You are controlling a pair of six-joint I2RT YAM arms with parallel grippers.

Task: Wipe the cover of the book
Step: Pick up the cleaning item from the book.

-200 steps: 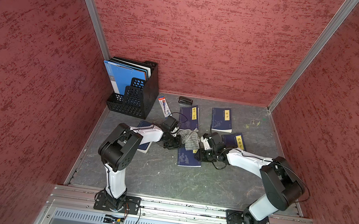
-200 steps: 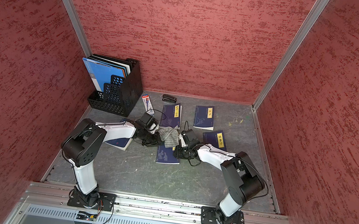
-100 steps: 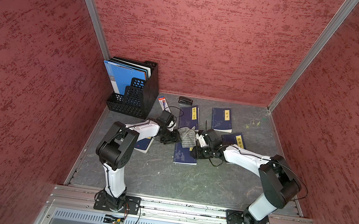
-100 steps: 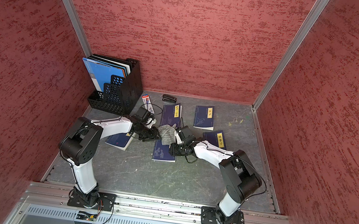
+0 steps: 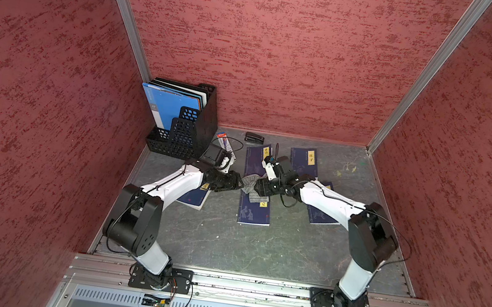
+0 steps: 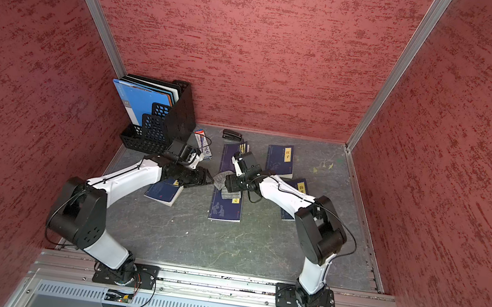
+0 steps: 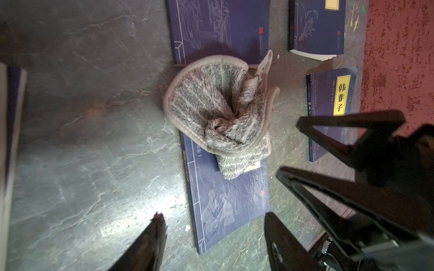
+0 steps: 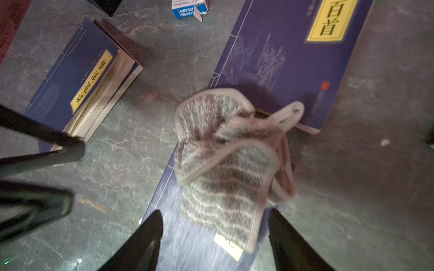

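**Cloth loose on the cover, both pincers wide**

Far left, the black mesh plastic file rack [image 5: 189, 135] stands well out of the action; next along, the left gripper [image 5: 238, 186] hovers low just beside the book's edge, jaws spread wide and gripping nothing; its wrist view backs that up, fingertips [image 7: 158, 225] bare above the grey marbled tabletop [image 7: 82, 140]; centre stage, the crumpled grey-and-white striped fleece cloth [image 5: 249, 181] sits heaped on the far end of the dark blue paperback book with the yellow title label [image 5: 254, 213], which lies flat mid-table between the two arms; right of it, the right gripper [image 8: 215, 213] is splayed open too, its prongs either side of the cloth's trailing end and clamping nothing; so, as I read it, the cloth must be taken up before a wipe can run; the next move calls for one pincer to pinch that bunched fleece firmly and drag it down the bare cover; the other might pin the book so it can't slide.
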